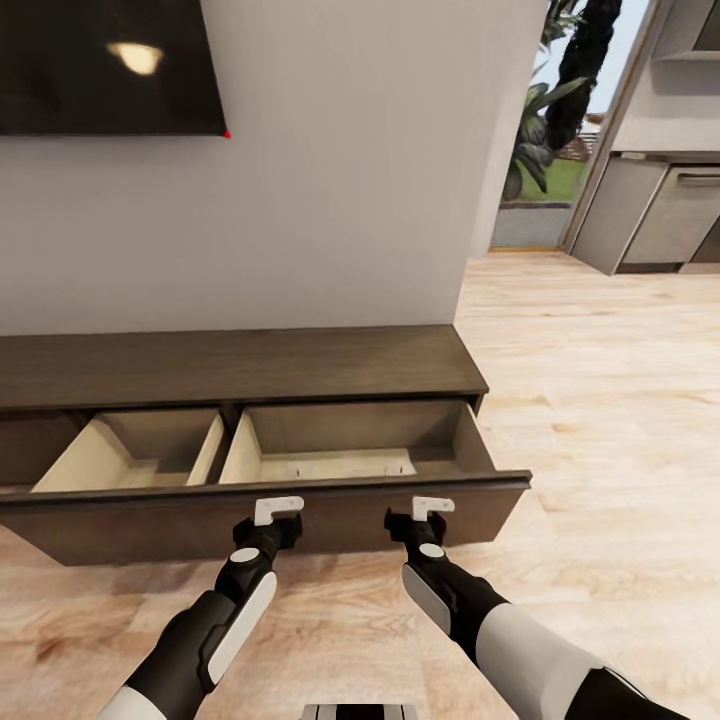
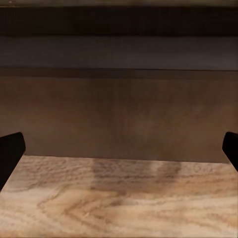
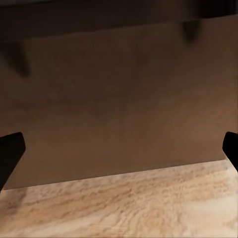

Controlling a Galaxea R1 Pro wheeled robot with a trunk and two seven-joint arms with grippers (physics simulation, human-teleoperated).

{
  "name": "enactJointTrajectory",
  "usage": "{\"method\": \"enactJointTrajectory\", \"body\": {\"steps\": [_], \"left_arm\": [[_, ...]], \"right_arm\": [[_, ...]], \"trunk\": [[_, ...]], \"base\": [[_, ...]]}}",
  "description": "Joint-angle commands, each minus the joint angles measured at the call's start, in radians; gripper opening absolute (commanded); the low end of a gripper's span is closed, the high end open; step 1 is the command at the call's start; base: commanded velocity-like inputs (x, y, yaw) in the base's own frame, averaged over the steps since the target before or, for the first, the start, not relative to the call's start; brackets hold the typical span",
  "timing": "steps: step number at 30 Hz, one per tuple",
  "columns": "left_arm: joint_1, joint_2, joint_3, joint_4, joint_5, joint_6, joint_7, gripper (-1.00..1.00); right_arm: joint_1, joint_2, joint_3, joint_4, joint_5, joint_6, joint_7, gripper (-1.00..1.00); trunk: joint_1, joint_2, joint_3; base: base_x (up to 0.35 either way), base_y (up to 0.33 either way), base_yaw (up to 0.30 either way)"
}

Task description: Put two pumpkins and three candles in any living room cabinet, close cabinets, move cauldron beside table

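Drawers are standing pulled out of the cabinet (image 1: pixel 240 365) in the head view, the long dark wooden unit sitting against the white wall (image 1: pixel 340 180) under a black screen (image 1: pixel 105 65). The wide drawer front (image 1: pixel 330 515) is hanging out over the wood floor (image 1: pixel 600 400), and two pale compartments are showing behind it, a left one (image 1: pixel 140 450) and a right one (image 1: pixel 350 445); the left one is looking bare inside, the right one is holding something pale near its front. The left gripper (image 1: pixel 278 512) and the right gripper (image 1: pixel 432 510) are reaching forward side by side, their tips sitting just at the drawer front, though actual contact is hard to judge from this angle. A doorway with a plant (image 1: pixel 555 100) and grey kitchen cabinets (image 1: pixel 660 215) are lying off to the right.

In the left wrist view, the left gripper (image 2: pixel 119 151) is showing its two dark fingertips (image 2: pixel 10 151) at opposite edges of the picture, spread wide and holding nothing. Dark wood of the cabinet (image 2: pixel 119 114) is facing it close up, with floor (image 2: pixel 119 203) below.

In the right wrist view, the right gripper (image 3: pixel 119 151) is likewise spread wide and released, fingertips (image 3: pixel 10 151) far apart. The cabinet's brown panel (image 3: pixel 119 104) is standing right ahead, meeting the floor (image 3: pixel 129 208).
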Motion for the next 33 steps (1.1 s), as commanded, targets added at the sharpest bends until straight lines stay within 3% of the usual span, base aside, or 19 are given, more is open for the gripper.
{"method": "enactJointTrajectory", "body": {"steps": [1,17,33], "left_arm": [[-0.001,0.001,-0.004,-0.001,0.009,0.002,0.010,1.00],[-0.001,0.001,-0.004,-0.001,0.009,0.002,0.010,1.00],[-0.001,0.000,-0.004,-0.001,0.009,0.002,0.010,1.00]], "right_arm": [[-0.001,0.000,0.008,0.000,-0.011,-0.007,-0.005,1.00],[-0.001,0.000,0.008,0.001,-0.011,-0.007,-0.005,1.00],[-0.001,0.000,0.008,0.001,-0.011,-0.007,-0.005,1.00]], "trunk": [[0.000,0.000,-0.001],[0.000,0.000,-0.001],[0.000,0.000,-0.001]], "base": [[0.084,0.000,0.000],[0.061,0.000,0.000],[0.206,0.000,0.000]]}}
